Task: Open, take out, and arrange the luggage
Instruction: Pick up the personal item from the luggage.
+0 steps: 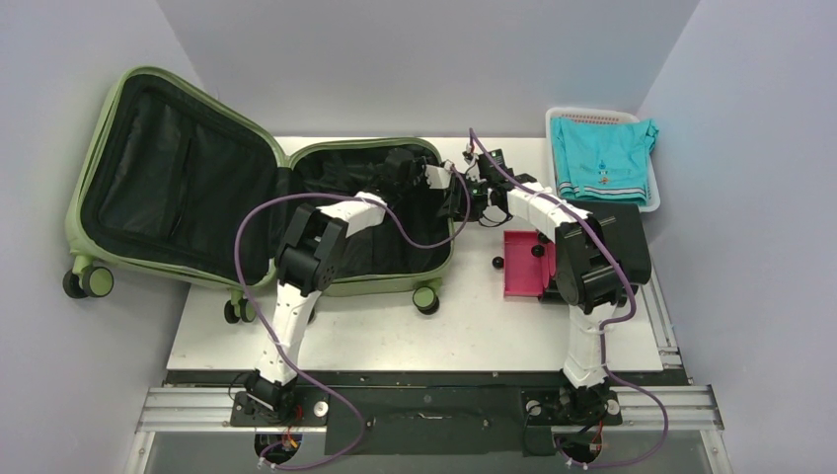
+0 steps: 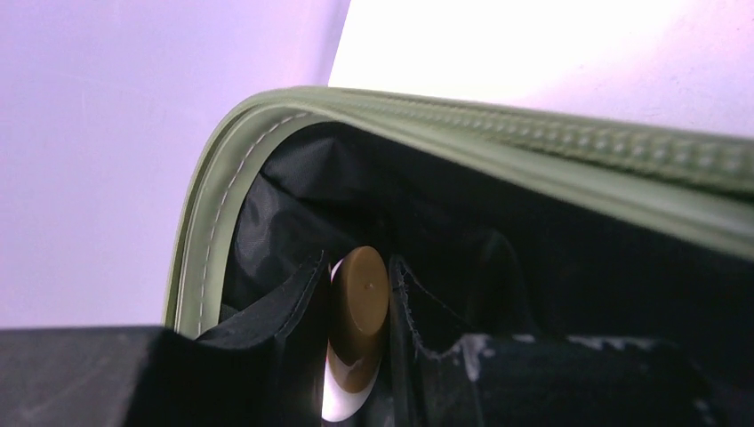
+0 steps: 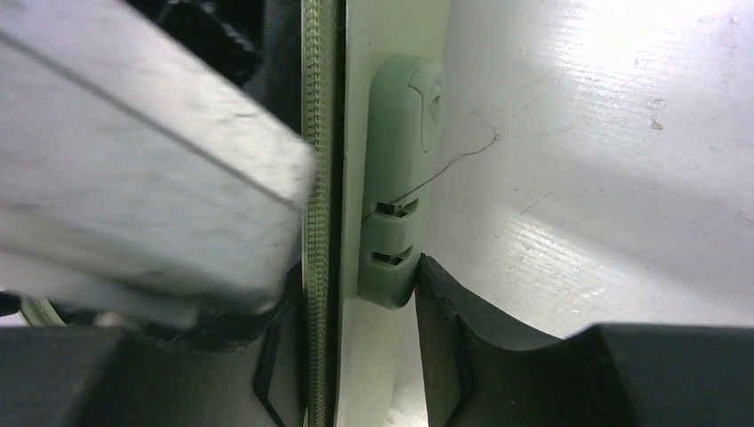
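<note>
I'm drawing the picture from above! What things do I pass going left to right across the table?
Open green suitcase → small pink case → white basket holding turquoise clothes.

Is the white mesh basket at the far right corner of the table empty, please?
No, the white mesh basket holds a folded teal garment that fills most of it.
</note>
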`<state>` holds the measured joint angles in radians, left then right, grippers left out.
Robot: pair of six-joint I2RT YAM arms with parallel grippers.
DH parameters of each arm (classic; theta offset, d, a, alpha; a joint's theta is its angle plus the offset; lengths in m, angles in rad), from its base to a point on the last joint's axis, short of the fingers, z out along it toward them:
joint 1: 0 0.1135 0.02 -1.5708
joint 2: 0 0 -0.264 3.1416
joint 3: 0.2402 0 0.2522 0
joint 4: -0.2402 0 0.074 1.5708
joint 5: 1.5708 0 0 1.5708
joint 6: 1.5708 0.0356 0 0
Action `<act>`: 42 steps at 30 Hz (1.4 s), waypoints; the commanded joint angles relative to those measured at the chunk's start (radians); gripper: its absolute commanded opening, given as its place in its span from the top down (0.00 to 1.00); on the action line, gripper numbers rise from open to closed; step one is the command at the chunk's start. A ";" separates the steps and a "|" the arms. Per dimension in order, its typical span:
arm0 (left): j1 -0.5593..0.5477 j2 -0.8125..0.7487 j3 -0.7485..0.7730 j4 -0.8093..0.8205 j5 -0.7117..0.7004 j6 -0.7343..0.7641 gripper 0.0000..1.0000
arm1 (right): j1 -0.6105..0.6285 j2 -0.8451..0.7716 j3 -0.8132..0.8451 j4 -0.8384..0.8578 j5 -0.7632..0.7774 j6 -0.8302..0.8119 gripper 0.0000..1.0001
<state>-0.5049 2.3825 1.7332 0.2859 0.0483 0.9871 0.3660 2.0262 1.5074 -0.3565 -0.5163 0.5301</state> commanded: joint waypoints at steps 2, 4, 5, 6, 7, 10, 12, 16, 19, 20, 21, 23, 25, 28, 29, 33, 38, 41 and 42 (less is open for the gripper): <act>0.028 -0.097 -0.038 -0.179 -0.004 -0.151 1.00 | 0.010 -0.033 0.014 0.047 -0.043 -0.043 0.88; 0.037 -0.126 -0.049 -0.192 0.009 -0.173 1.00 | 0.010 -0.039 0.014 0.047 -0.041 -0.048 0.88; 0.039 -0.145 -0.054 -0.204 0.022 -0.181 1.00 | 0.010 -0.042 0.014 0.047 -0.041 -0.050 0.87; 0.043 -0.154 -0.056 -0.212 0.030 -0.198 1.00 | 0.010 -0.043 0.014 0.047 -0.041 -0.054 0.87; 0.045 -0.171 -0.056 -0.229 0.050 -0.206 1.00 | 0.010 -0.044 0.015 0.048 -0.042 -0.056 0.85; 0.050 -0.198 -0.050 -0.266 0.088 -0.245 1.00 | 0.010 -0.045 0.023 0.042 -0.049 -0.073 0.76; 0.054 -0.211 -0.042 -0.298 0.119 -0.273 1.00 | 0.007 -0.046 0.029 0.038 -0.053 -0.085 0.69; 0.063 -0.231 -0.012 -0.365 0.186 -0.337 1.00 | -0.003 -0.048 0.050 0.014 -0.060 -0.112 0.61; 0.066 -0.246 0.001 -0.409 0.234 -0.371 1.00 | -0.015 -0.060 0.076 -0.013 -0.066 -0.150 0.53; 0.066 -0.250 0.003 -0.416 0.240 -0.375 1.00 | -0.023 -0.064 0.081 -0.027 -0.067 -0.156 0.51; 0.067 -0.261 0.003 -0.425 0.252 -0.389 1.00 | -0.027 -0.073 0.087 -0.031 -0.068 -0.167 0.49; 0.069 -0.275 0.010 -0.441 0.266 -0.411 1.00 | -0.042 -0.086 0.093 -0.045 -0.066 -0.181 0.47; 0.071 -0.290 0.017 -0.455 0.279 -0.433 1.00 | -0.058 -0.102 0.090 -0.049 -0.063 -0.188 0.46; 0.077 -0.313 0.027 -0.473 0.308 -0.469 1.00 | -0.083 -0.127 0.088 -0.051 -0.060 -0.195 0.46; 0.081 -0.319 0.028 -0.479 0.315 -0.488 1.00 | -0.090 -0.132 0.084 -0.051 -0.056 -0.199 0.46; 0.089 -0.353 0.021 -0.492 0.346 -0.530 1.00 | -0.098 -0.160 0.069 -0.047 -0.050 -0.207 0.45; 0.113 -0.396 -0.010 -0.490 0.385 -0.585 1.00 | -0.086 -0.172 0.057 -0.039 -0.047 -0.212 0.45; 0.130 -0.415 -0.028 -0.484 0.409 -0.616 1.00 | -0.076 -0.171 0.060 -0.040 -0.049 -0.220 0.45; 0.143 -0.424 -0.030 -0.480 0.428 -0.640 1.00 | -0.075 -0.172 0.057 -0.036 -0.057 -0.224 0.45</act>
<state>-0.3996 2.0499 1.7016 -0.2161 0.3954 0.4305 0.2760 1.9038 1.5539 -0.4206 -0.5648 0.3344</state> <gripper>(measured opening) 0.218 0.549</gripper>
